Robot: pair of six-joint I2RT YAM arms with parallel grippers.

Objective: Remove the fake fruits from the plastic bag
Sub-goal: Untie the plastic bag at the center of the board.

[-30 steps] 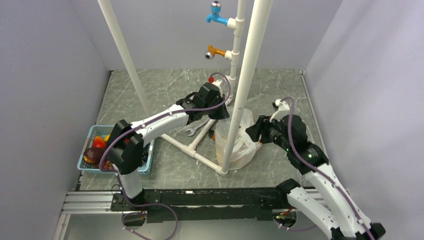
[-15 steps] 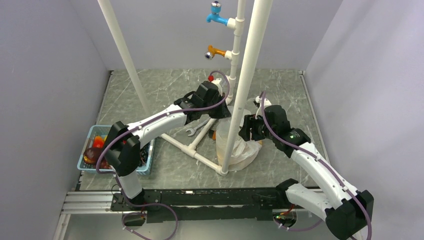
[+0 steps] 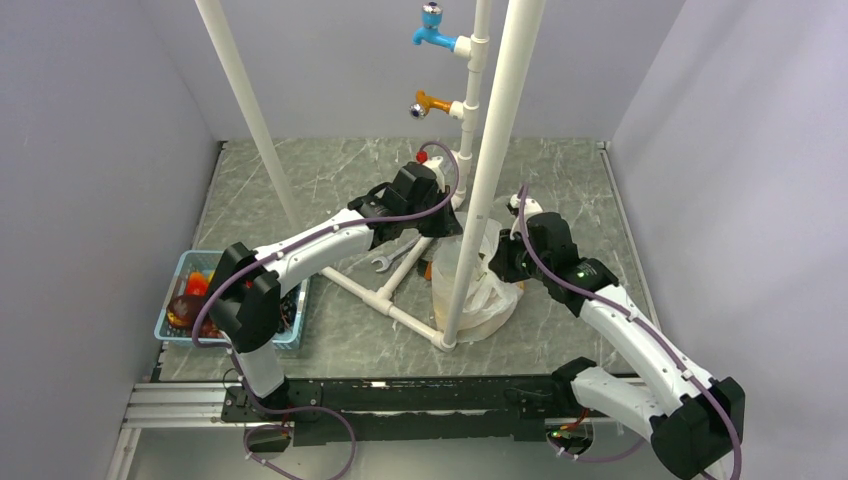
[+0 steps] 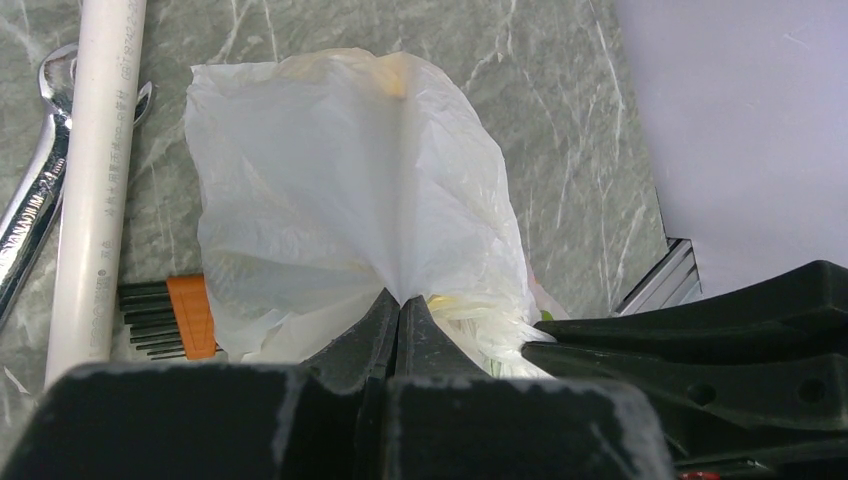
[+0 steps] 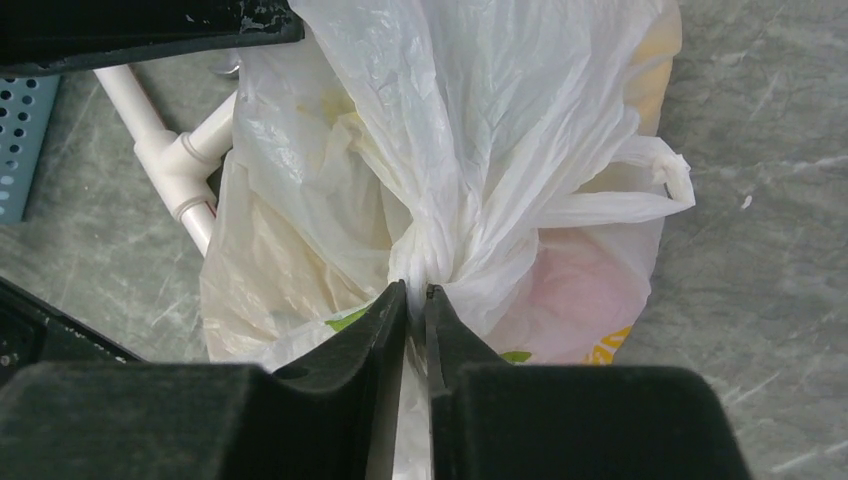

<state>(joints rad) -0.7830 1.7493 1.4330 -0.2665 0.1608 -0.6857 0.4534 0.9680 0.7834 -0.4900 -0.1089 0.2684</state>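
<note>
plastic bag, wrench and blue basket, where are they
plastic bag [image 4: 340,180], left wrist view, crinkled middle
wrench [image 4: 28,215], left wrist view, its shaft
blue basket [image 5: 20,150], right wrist view, lattice wall

Back wall [image 3: 330,70]: plain, pale grey-lilac, unmarked.
Side walls: left wall [image 3: 90,180] and right wall [image 3: 740,150] of the same finish, closing in the table.
Table top [image 3: 340,175]: grey-green marbled surface, veined white.
Near edge: aluminium rail [image 3: 170,405] below the marbled top.
Fixtures: white pipe frame [image 3: 497,150] standing on the table; blue tap [image 3: 433,30] above orange tap [image 3: 430,103] on its rear upright.
Light: even, diffuse; shadows soft.
</note>
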